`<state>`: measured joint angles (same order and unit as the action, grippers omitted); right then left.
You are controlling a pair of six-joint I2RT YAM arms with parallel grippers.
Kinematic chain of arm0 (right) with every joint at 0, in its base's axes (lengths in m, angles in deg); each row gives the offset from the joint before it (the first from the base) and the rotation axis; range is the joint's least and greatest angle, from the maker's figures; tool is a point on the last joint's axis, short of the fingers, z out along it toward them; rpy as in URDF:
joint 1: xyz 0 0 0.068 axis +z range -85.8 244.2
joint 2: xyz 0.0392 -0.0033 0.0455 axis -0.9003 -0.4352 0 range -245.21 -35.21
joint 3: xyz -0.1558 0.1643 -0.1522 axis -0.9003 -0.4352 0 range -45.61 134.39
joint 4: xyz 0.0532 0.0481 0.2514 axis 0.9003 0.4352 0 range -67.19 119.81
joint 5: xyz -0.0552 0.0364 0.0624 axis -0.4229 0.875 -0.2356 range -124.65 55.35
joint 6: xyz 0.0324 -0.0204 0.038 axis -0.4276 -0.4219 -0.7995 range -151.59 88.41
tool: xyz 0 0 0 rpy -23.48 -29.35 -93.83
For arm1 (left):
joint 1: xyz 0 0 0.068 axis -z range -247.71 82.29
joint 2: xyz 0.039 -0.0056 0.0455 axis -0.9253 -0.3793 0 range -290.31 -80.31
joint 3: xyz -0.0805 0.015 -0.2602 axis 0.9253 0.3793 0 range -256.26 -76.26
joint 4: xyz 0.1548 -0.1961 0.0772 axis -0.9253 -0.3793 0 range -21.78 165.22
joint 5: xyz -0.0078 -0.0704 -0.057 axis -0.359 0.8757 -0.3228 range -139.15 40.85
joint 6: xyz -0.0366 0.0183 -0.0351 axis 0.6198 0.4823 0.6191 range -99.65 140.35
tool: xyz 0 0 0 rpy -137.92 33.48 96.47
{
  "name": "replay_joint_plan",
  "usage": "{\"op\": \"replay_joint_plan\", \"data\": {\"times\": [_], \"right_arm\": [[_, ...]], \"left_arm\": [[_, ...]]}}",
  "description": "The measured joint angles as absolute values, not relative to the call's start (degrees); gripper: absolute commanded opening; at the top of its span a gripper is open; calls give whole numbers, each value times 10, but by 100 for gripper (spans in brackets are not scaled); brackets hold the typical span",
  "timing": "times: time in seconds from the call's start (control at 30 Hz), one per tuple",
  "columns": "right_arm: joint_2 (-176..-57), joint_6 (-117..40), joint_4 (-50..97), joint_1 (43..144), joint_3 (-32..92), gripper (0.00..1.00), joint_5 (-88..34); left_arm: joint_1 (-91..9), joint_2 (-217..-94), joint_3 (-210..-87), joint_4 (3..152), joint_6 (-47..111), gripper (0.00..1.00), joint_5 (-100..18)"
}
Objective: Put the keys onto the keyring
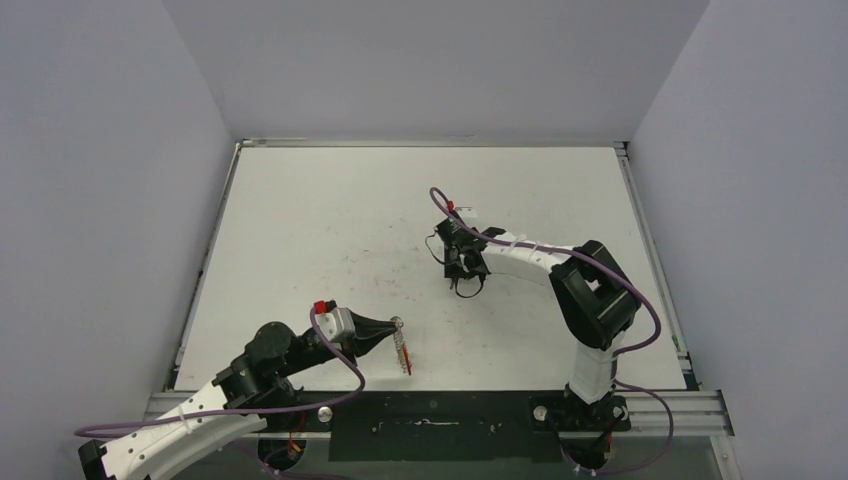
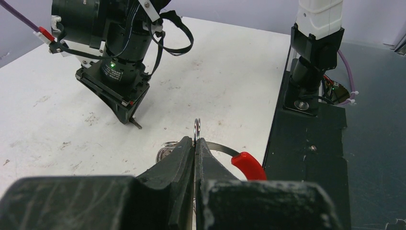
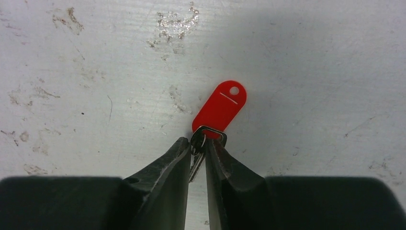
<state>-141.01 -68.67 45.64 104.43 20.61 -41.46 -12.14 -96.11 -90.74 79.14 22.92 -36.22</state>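
Note:
A small silver key [image 3: 196, 165] with a red plastic tag [image 3: 220, 108] lies on the white table. My right gripper [image 3: 197, 141] points down at a slant, its fingers shut on the key's head, with the tag lying beyond the tips. In the top view that gripper [image 1: 466, 283] is at mid table. The keyring [image 2: 197, 128], a silvery wire loop with a red sleeve [image 2: 248, 166], is pinched edge-on in my left gripper [image 2: 197, 140], which is shut on it. From above, the left gripper [image 1: 397, 326] holds the keyring [image 1: 404, 355] just over the near table edge.
A black base plate [image 1: 430, 425] and metal rail run along the near edge, and the right arm's base [image 2: 313, 62] stands on it. Grey walls close in the table [image 1: 330, 220] at the back and both sides. A purple cable [image 1: 640, 300] loops beside the right arm.

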Motion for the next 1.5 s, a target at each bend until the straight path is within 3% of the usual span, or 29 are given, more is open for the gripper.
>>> {"op": "replay_joint_plan", "data": {"times": [0.1,0.47,0.93,1.5], "right_arm": [[-1413,-684,458,1044,208,0,-418],[-1386,-638,499,1048,210,0,-450],[-1113,-484,521,1051,132,0,-492],[-1054,-400,465,1080,75,0,-156]], "left_arm": [[-121,-961,-907,791,229,0,-362],[-121,-957,-907,788,229,0,-362],[-121,-1026,-908,790,254,0,-377],[-121,-1092,-908,828,277,0,-384]]}}
